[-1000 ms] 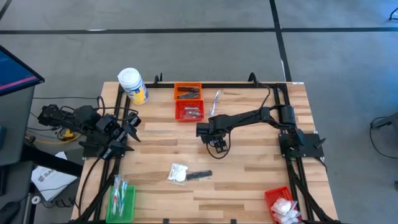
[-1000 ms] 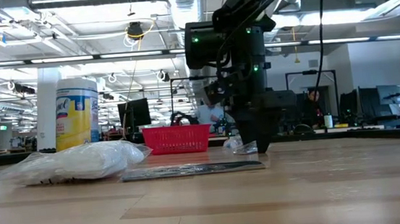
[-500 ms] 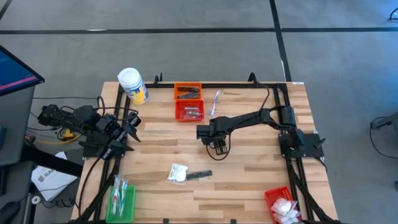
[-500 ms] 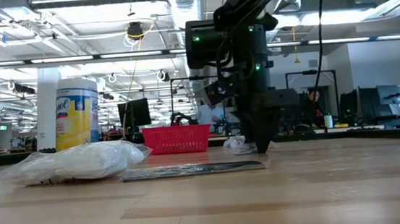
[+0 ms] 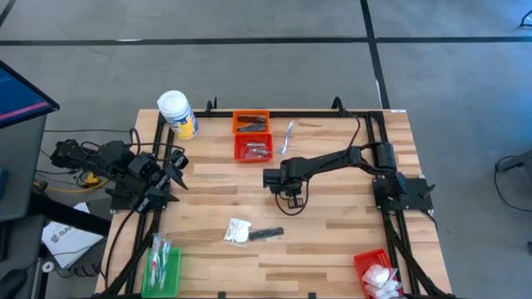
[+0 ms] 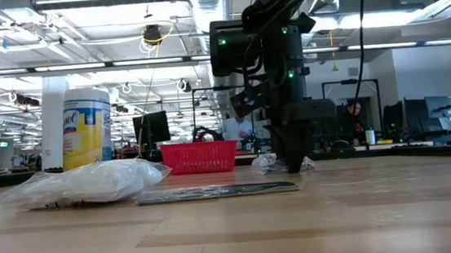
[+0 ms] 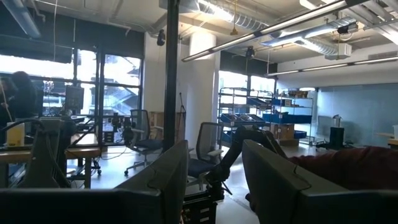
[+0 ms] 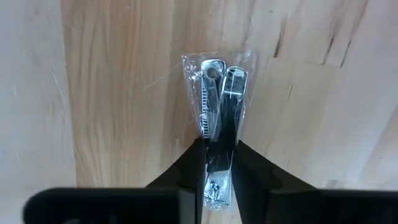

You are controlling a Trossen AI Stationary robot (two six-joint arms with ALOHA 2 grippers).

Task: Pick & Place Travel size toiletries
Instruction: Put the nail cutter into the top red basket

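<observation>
Now we have our right gripper (image 8: 214, 163) pinching a clear sachet (image 8: 217, 93) of metal tools at mid-desk (image 5: 332, 241); our left gripper (image 7: 214, 180) waits, half open, off the desk's left edge.

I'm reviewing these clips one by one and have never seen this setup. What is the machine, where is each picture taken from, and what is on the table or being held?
Two dark robot arms work at a wooden table. One picture looks straight down, one level across the tabletop, and one comes from each wrist. The right gripper is down on the table, its fingers shut on a clear packet of metal clippers. The left gripper waits at the table's left edge. Also there: a white packet, a dark tube, small baskets and a white jar.
</observation>
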